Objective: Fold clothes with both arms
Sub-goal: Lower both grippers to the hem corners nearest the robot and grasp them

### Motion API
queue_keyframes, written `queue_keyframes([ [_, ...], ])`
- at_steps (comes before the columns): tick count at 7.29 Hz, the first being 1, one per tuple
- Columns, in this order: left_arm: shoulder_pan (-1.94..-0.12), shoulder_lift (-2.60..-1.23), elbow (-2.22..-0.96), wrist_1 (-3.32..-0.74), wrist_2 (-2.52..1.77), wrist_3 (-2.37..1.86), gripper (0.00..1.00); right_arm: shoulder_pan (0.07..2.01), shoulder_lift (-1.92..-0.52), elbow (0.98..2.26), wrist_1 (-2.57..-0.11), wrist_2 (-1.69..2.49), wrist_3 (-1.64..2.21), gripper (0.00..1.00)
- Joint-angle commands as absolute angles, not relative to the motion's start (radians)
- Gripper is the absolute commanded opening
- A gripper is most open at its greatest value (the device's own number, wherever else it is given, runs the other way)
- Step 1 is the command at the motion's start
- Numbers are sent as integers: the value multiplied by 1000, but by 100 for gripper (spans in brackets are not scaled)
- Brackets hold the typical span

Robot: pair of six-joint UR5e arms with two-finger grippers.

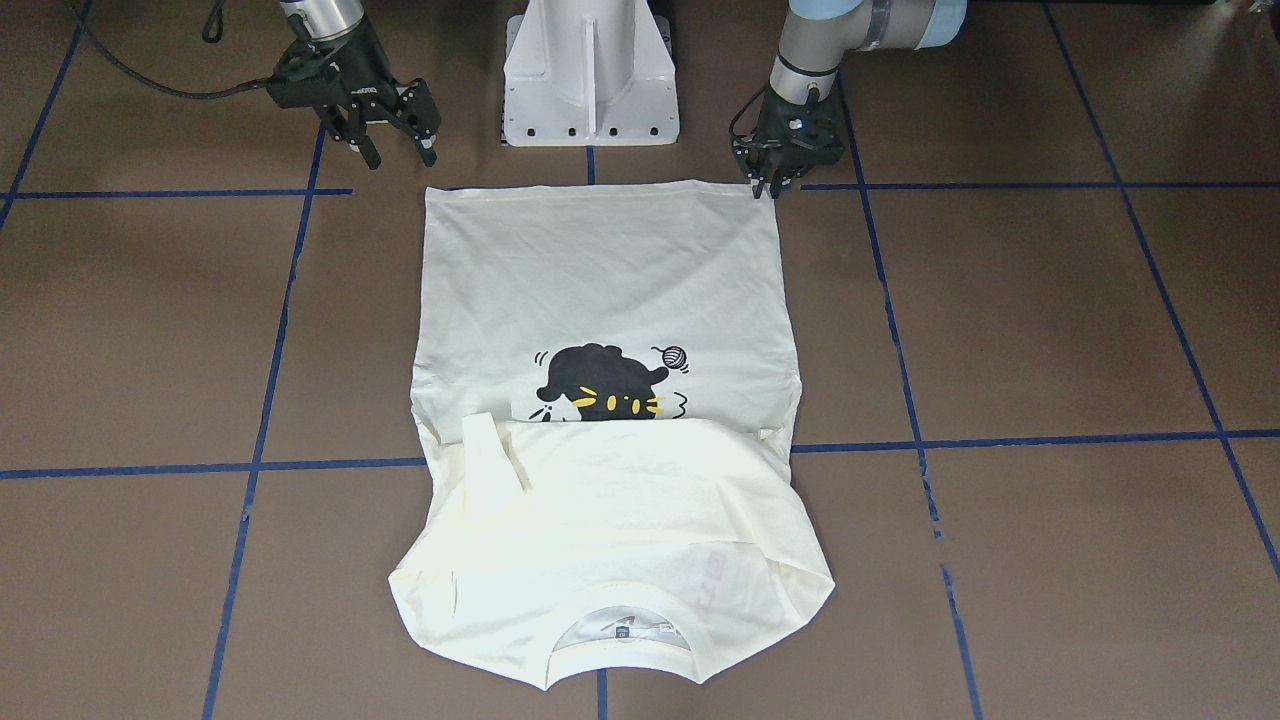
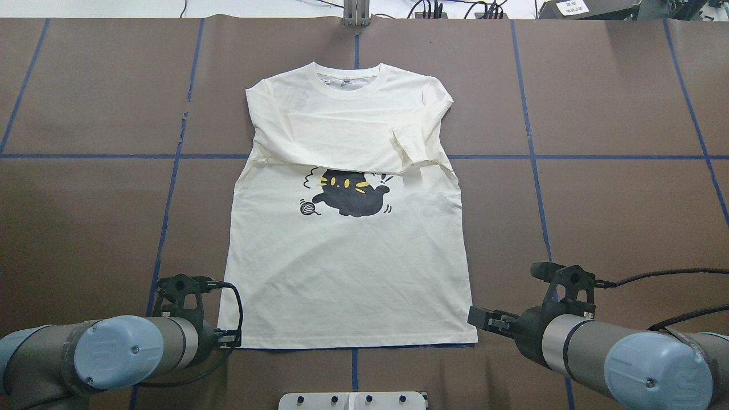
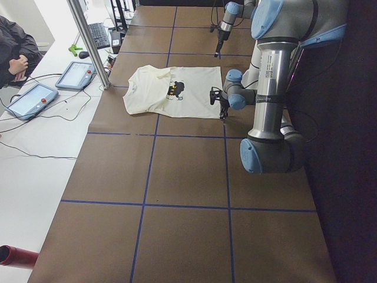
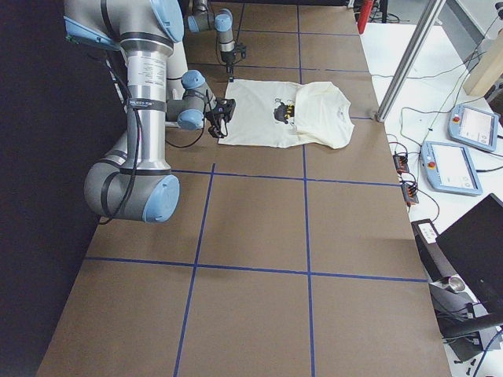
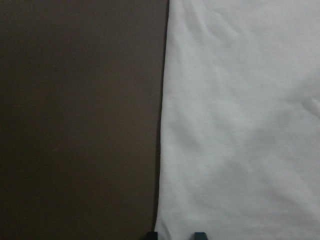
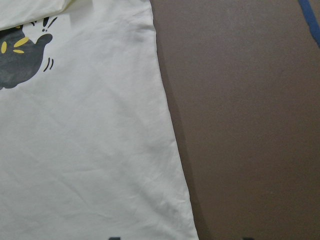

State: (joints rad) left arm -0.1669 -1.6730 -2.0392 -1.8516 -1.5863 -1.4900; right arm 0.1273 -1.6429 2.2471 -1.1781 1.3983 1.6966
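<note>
Cream-white long-sleeved T-shirt with the black cat print (image 2: pixel 347 273) lies flat in the middle of the brown table (image 2: pixel 615 216). It's print up, with the round collar (image 2: pixel 348 77) at the far end and the straight hem (image 2: pixel 347 344) at the near end, by the robot. Both sleeves (image 2: pixel 342 134) are folded across the chest, and on my feed their lower edge covers the top of the cat (image 2: pixel 350 196).

Edges first: I see the left and right side edges both running clean from armpit to hem, flaring a little toward the near corners. There's broad brown surface left and right of the cloth, crossed only by blue tape lines (image 2: pixel 171 188). The white pedestal base (image 1: pixel 590 80) stands just near of the hem, between the two claws and apart from the cloth.

Now the left black two-finger gripper (image 1: pixel 773 188). It points down right at the near left hem corner, jaws drawn narrow with a small gap showing. In its wrist view the shirt's left edge runs down to one of the fingertips (image 5: pixel 200 235). I can't tell whether they touch cloth.

The right black two-finger gripper (image 1: pixel 400 155) is spread wide and holds nothing. It hangs just off the near right corner, and its wrist view shows the right side edge running down between the jaws.
</note>
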Motion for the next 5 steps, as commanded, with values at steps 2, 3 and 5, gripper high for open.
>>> queue_keyframes([
  [2, -166, -1674, -2040, -1852, -1586, -1491, 0, 126, -1643, 2244, -1178, 1397, 1697, 85],
  [3, -166, -1674, -2043, -1852, -1586, -1491, 0, 123, -1643, 2241, -1180, 1397, 1698, 84],
  [5, -169, -1677, -2075, -1850, -1589, -1486, 0, 107, -1629, 2241, -1184, 1384, 1735, 55],
])
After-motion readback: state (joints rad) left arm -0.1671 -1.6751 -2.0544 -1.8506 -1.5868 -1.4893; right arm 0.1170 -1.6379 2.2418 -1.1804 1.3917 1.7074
